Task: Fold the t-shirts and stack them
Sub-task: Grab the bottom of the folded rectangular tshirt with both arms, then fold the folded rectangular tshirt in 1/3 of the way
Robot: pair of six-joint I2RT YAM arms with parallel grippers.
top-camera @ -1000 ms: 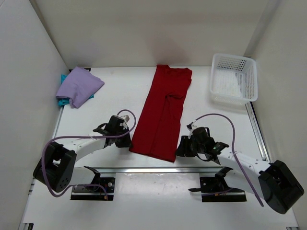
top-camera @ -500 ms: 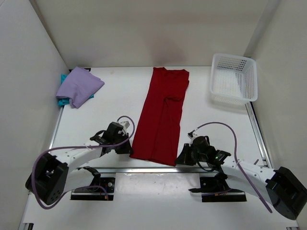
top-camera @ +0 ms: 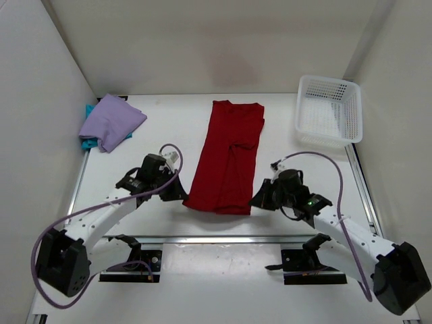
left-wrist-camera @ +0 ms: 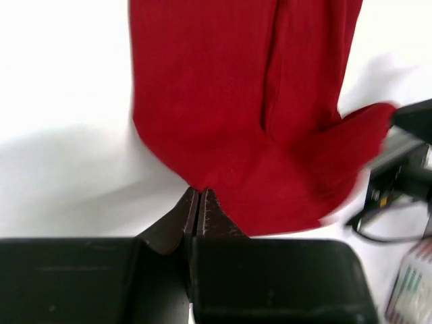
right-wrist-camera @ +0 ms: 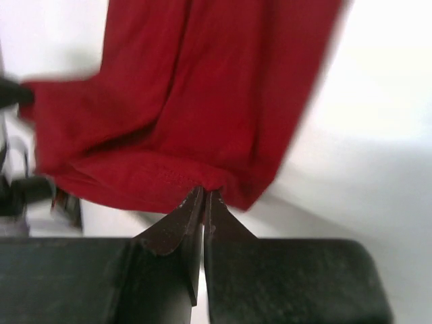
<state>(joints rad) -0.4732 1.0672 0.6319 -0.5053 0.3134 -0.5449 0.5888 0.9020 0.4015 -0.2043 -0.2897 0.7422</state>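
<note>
**Two arms take a red shirt by its near hem for the fold**

Both arms meet at the near end of the red t-shirt (top-camera: 226, 156), which lies lengthwise down the middle of the table (top-camera: 162, 128), collar toward the far wall and its sides already turned in to make a long narrow strip. The left gripper (top-camera: 177, 193) has its jaws pressed together on the strip's near left corner. The right gripper (top-camera: 259, 201) is pinched the same way on the near right corner. In each wrist view the fingertips meet on a bit of red cloth right at the hem, and the fabric is stretched fairly smooth between the two holds.

The paired grip looks deliberate. Holding one corner each keeps the hem stretched across its width, so the near end can likely be carried toward the collar as one straight edge without sagging in the middle. The fold itself is not yet made, and most of the shirt lies flat on the table.

The lavender t-shirt (top-camera: 111, 121) sits folded at the far left corner, on top of the teal t-shirt (top-camera: 86, 143), of which only an edge shows. That pile is probably where the red shirt is meant to go. A white lattice basket (top-camera: 329, 139) stands at the far right, well apart from the shirts and from both arms.

The risk here is uneven travel. If one arm leads the other, the strip could skew or a corner could slip free.
</note>
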